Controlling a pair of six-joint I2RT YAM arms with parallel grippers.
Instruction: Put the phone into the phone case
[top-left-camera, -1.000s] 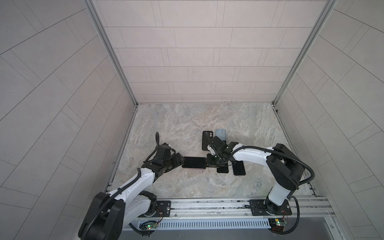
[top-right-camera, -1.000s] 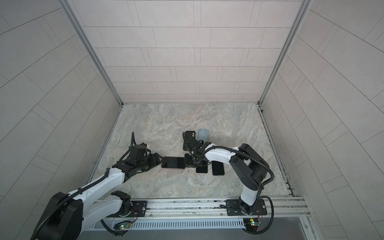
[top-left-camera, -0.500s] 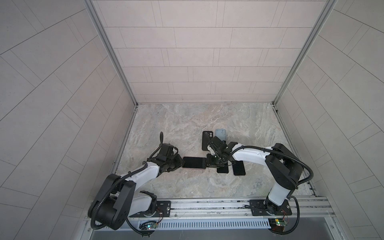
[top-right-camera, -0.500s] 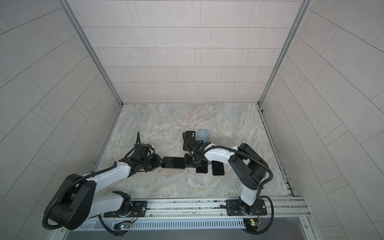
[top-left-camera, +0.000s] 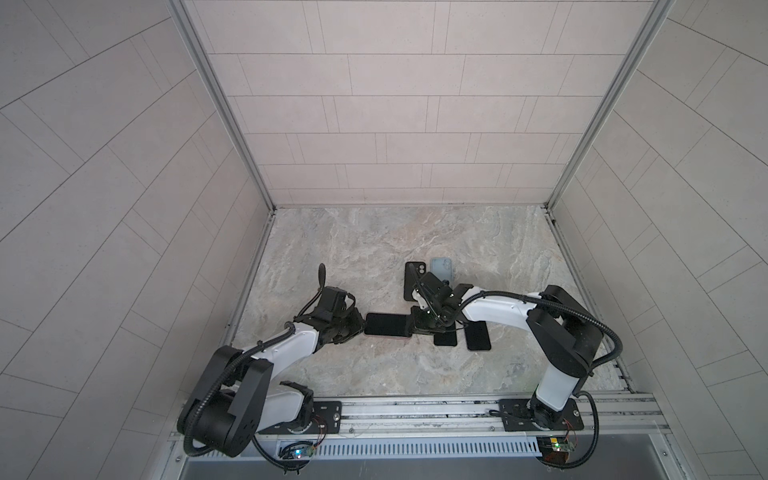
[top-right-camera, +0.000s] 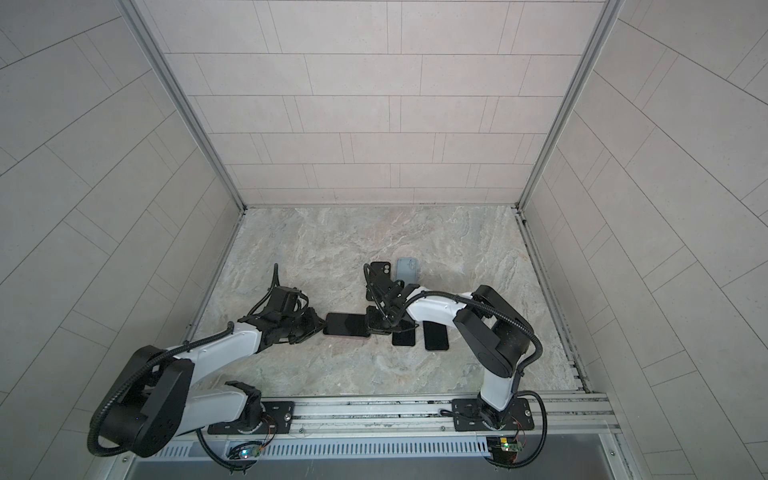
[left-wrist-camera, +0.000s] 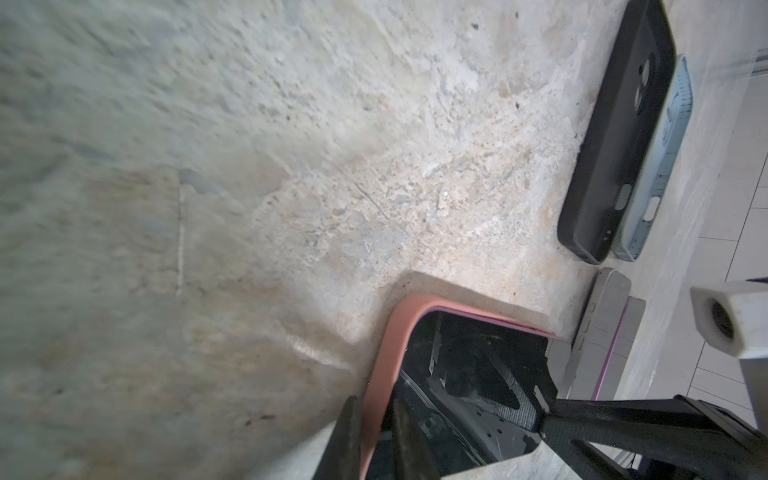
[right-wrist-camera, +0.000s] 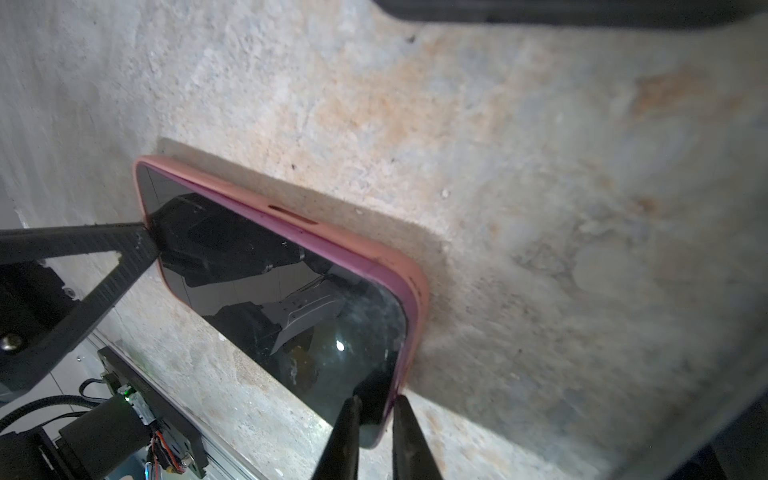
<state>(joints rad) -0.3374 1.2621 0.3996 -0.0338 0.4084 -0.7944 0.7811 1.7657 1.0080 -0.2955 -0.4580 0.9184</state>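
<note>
The marble worktop (top-left-camera: 374, 232) carried everything in its front half. Both arms reached in low from the front edge and met about midway between the left and right edges.

The phone (top-left-camera: 386, 324) lay flat there, screen up, already inside the pink phone case (right-wrist-camera: 409, 286), whose rim showed along its long side and round its corners. Toward the rear edge, a black case (top-left-camera: 411, 274) and a pale blue case (top-left-camera: 442, 269) lay side by side, slightly apart. 2 dark phones (top-left-camera: 477, 336) lay flat just right of the right gripper.

The left gripper (left-wrist-camera: 374, 403) had changed most. A second before, it stood wide at the phone's left end. By this moment it had drawn nearly closed, its 2 fingers (left-wrist-camera: 349, 432) pinching the pink rim at that end. The right gripper (right-wrist-camera: 376, 401) had tightened only slightly and pinched the rim and the phone's edge at the opposite end.

With both ends clamped, the insertion looked almost finished, and this was probably a last squeeze to seat the corners. Whether the corners hidden under the fingers had snapped home could not be told.
</note>
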